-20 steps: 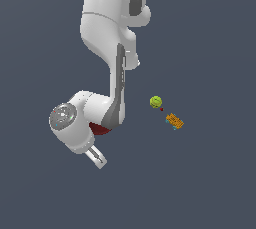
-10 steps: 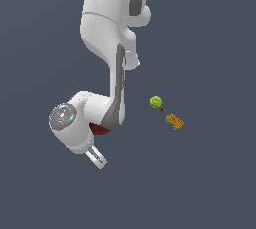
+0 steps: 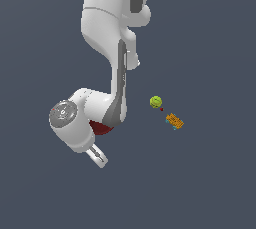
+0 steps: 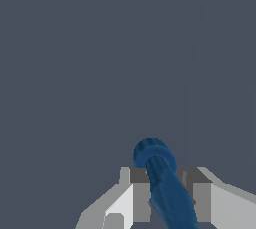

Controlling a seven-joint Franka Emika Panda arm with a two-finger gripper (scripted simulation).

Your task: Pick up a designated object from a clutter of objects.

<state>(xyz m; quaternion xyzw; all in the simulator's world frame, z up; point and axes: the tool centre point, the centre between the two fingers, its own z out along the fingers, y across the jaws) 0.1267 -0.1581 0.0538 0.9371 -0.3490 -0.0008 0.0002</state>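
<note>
Wrist view: blue piece held between the fingers

Wrist view shows the dark-blue knobbly object (image 4: 162,185), ribbed with a round ringed end, clamped between the grey fingers (image 4: 141,195). Across the exterior view, the glossy white arm (image 3: 107,38) hides most of the dark red bowl (image 3: 101,128). Well apart on the exterior view's right lie a yellow-green ball (image 3: 156,102) and an orange block (image 3: 174,121) on the plain grey tabletop (image 3: 210,173).

dark-blue object (image 4: 162,183), dark red bowl (image 3: 102,128), yellow-green ball (image 3: 156,102), orange block (image 3: 174,121) with cyan bits
</note>
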